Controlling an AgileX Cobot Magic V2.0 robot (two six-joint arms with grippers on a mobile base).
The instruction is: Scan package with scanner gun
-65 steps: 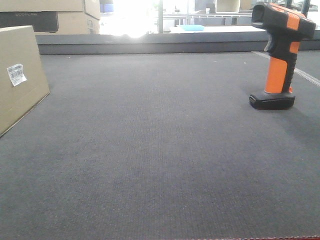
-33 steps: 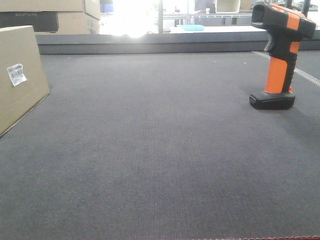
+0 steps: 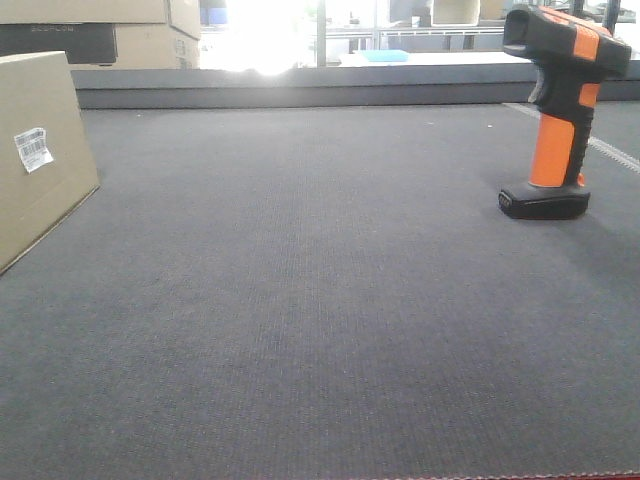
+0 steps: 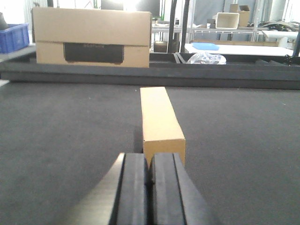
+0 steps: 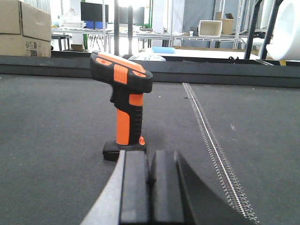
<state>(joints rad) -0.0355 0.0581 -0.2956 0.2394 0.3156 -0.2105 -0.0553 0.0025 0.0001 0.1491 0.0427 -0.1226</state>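
On the dark felt table [image 3: 320, 330], my right gripper [image 5: 151, 187] and left gripper [image 4: 149, 185] sit clenched on nothing, the scanner gun [image 5: 123, 101] upright just beyond my right, its ribbed orange handle the stiff, graspable part, the package [image 4: 160, 117] beyond my left.

- Front view, compared across the two earlier pictures and now: no change seen.
- Package [image 3: 35, 150]: no shift at the left edge of the dark mat [image 3: 320, 300]; white label on the same face.
- Scanner gun [image 3: 558, 110]: no shift near the right edge of the mat; upright on its black foot as before.
- No arm or gripper has come into the front view.
- Wrist views have no earlier pictures to compare; change there cannot be told.
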